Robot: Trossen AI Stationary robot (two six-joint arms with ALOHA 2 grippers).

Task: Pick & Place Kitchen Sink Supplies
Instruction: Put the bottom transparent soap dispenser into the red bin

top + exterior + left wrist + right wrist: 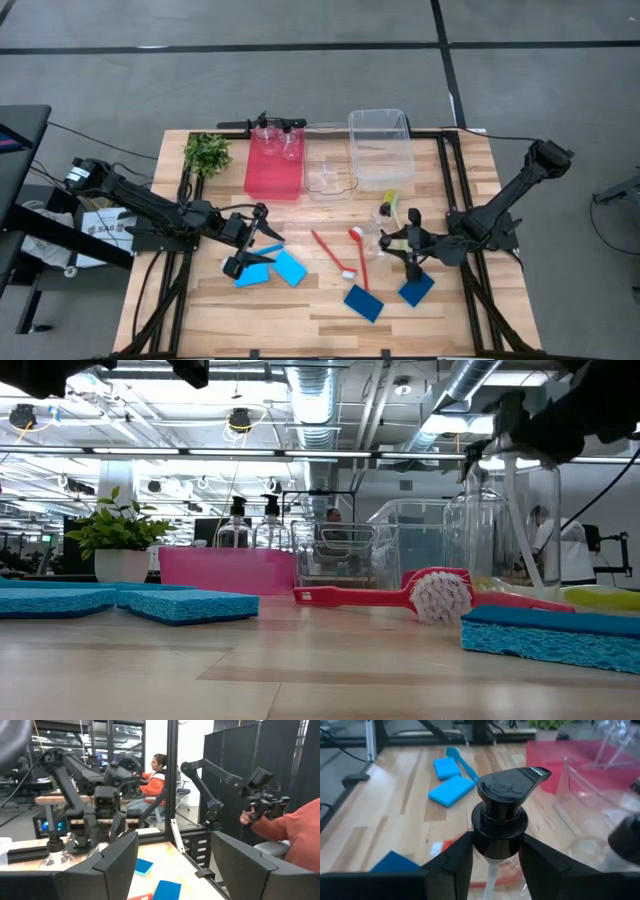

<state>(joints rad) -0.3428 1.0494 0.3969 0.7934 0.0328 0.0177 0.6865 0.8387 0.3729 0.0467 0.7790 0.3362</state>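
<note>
Pink bin [273, 176] holding two pump bottles [279, 140], right gripper [405, 243] jaws pinching bottle [503, 822], left gripper [249, 243] jaws spread.

I see bare surface [250, 320] along the near edge for passing. Two red brushes [333, 252] and blue sponges [364, 302] block the middle; the bins [380, 145] wall the far side.

Glossy black plastic pump top [512, 787]; matt wood table [260, 310]; porous blue sponges [185, 603].

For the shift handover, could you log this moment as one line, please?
right pincer: shut on pump bottle neck | left pincer: open, above light-blue sponges
</note>
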